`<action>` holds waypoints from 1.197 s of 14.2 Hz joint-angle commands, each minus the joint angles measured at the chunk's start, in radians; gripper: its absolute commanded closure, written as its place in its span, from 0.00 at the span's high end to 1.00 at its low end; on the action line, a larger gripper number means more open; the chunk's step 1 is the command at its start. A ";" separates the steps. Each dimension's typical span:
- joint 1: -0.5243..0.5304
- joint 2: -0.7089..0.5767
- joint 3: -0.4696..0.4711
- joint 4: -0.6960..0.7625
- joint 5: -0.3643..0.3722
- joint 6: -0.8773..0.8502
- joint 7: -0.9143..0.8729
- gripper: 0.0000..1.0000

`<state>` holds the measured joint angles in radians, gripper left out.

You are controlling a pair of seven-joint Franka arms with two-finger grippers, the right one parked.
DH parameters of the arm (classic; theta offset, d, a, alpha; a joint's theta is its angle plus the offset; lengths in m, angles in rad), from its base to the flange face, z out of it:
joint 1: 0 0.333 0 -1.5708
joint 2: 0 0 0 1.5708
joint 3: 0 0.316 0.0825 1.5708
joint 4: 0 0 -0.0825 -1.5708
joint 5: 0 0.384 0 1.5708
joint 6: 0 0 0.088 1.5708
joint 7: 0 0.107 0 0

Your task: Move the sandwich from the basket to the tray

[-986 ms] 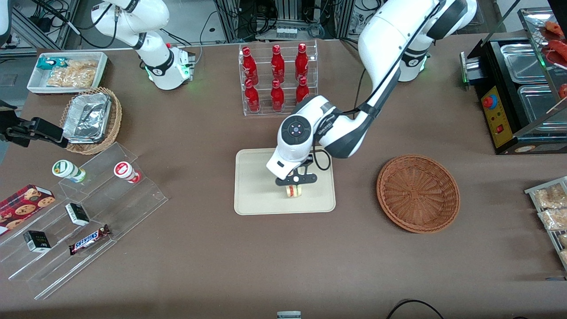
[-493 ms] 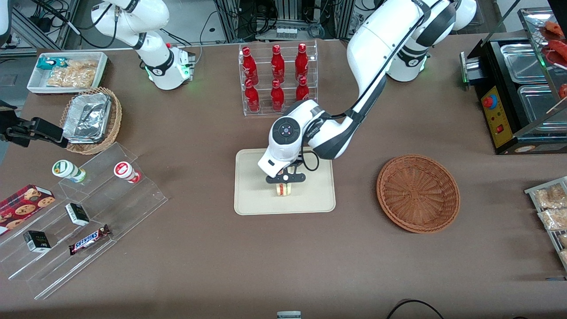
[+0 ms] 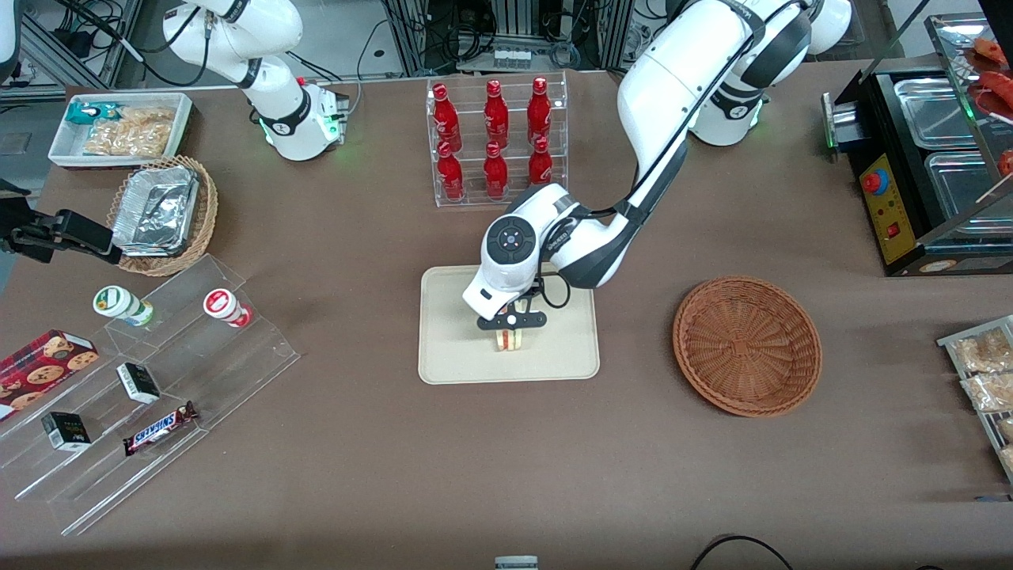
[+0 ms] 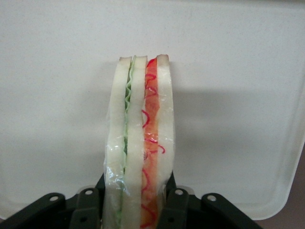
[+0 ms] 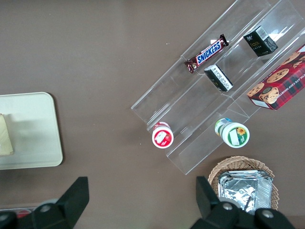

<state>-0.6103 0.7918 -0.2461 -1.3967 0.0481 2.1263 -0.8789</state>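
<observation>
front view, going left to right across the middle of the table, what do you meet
Tan wicker basket with foil containers → cream-beige rectangular tray → wrapped triangular sandwich, resting on the tray, being let go by the left gripper → round reddish-brown wicker basket.

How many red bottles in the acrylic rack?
6: three on the rack's upper tier, three on the lower tier nearer the camera. None seem hidden. End effector is letting go of the sandwich on the tray.

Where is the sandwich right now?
The sandwich is on the middle of the tray, being let go by the fingers of the left gripper; the basket, toward the working arm's end, holds nothing.
</observation>
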 commanded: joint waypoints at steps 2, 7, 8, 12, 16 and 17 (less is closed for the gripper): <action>-0.016 0.000 0.022 0.030 0.004 -0.005 -0.019 1.00; -0.011 -0.040 0.060 0.064 0.027 -0.022 -0.014 1.00; -0.008 -0.063 0.074 0.062 0.062 -0.052 -0.012 1.00; 0.041 -0.204 0.091 0.024 0.111 -0.144 -0.012 1.00; 0.183 -0.363 0.090 -0.030 0.104 -0.336 0.113 1.00; 0.228 -0.408 0.090 -0.041 0.079 -0.388 0.188 1.00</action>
<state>-0.4663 0.4999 -0.1482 -1.3543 0.1460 1.7992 -0.7969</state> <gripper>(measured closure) 0.000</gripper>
